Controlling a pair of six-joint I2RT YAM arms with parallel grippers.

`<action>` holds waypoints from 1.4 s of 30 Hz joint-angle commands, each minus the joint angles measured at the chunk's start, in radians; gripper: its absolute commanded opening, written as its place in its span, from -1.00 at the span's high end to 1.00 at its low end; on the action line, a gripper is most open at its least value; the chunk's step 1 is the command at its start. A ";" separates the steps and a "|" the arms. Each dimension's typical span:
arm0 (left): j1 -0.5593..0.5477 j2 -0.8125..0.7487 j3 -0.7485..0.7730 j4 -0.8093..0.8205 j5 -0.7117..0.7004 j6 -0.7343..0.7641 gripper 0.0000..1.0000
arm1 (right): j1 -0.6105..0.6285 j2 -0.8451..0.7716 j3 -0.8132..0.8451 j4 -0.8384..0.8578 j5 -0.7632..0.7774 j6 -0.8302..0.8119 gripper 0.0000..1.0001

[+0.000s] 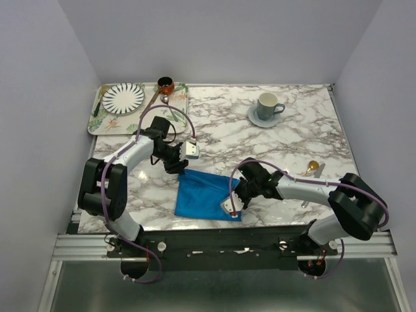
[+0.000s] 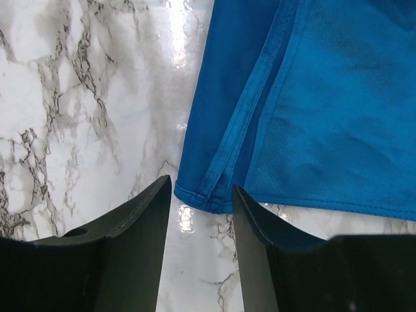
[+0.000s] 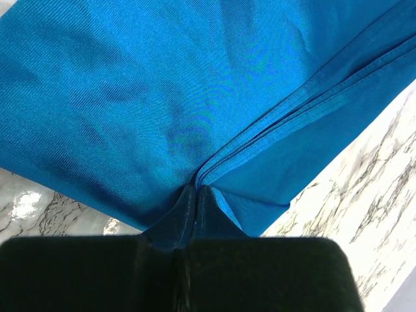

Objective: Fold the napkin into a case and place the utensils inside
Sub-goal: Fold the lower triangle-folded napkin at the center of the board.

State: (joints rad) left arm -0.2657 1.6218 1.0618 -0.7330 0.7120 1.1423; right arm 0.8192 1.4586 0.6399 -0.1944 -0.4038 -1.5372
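Observation:
The blue napkin [image 1: 207, 195] lies folded in layers on the marble table, near the front edge. My right gripper [image 1: 235, 197] is shut on its folded right edge; in the right wrist view [image 3: 197, 190] the jaws pinch several hemmed layers of napkin [image 3: 162, 97]. My left gripper [image 1: 177, 165] is open at the napkin's far-left corner; in the left wrist view [image 2: 201, 188] the corner of the napkin [image 2: 312, 117] lies just ahead of the two fingers, apart from them. A gold spoon [image 1: 311, 166] and a silver utensil [image 1: 318, 171] lie at the right.
A patterned tray [image 1: 110, 125] at the back left holds a striped plate [image 1: 123, 98], a brown bowl [image 1: 166, 84] and a brown-handled spoon [image 1: 153, 101]. A grey-blue cup [image 1: 267, 106] stands on a saucer [image 1: 254, 118] at the back.

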 commanded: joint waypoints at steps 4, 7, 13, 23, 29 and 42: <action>-0.012 0.027 -0.029 0.004 -0.057 0.054 -0.07 | 0.006 -0.018 -0.017 -0.004 0.019 0.022 0.99; -0.018 0.032 -0.036 0.018 -0.066 0.056 -0.04 | 0.005 -0.020 -0.014 -0.004 0.016 0.026 0.99; -0.027 0.039 -0.040 0.027 -0.072 0.063 0.20 | 0.006 -0.030 -0.009 -0.004 0.011 0.038 0.99; -0.030 -0.028 -0.046 -0.042 -0.046 0.073 0.93 | 0.001 -0.086 -0.002 -0.017 0.020 0.123 0.99; -0.038 -0.088 -0.068 -0.104 -0.040 0.042 1.00 | -0.008 -0.156 -0.032 -0.048 0.013 0.167 0.99; -0.144 -0.047 -0.172 -0.014 -0.138 -0.231 1.00 | -0.009 -0.049 -0.034 -0.042 0.052 0.201 0.99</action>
State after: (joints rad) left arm -0.3801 1.5349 0.9016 -0.7963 0.6392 1.0397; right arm 0.8143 1.3521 0.5789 -0.2180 -0.3893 -1.3735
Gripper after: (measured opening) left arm 0.006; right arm 0.014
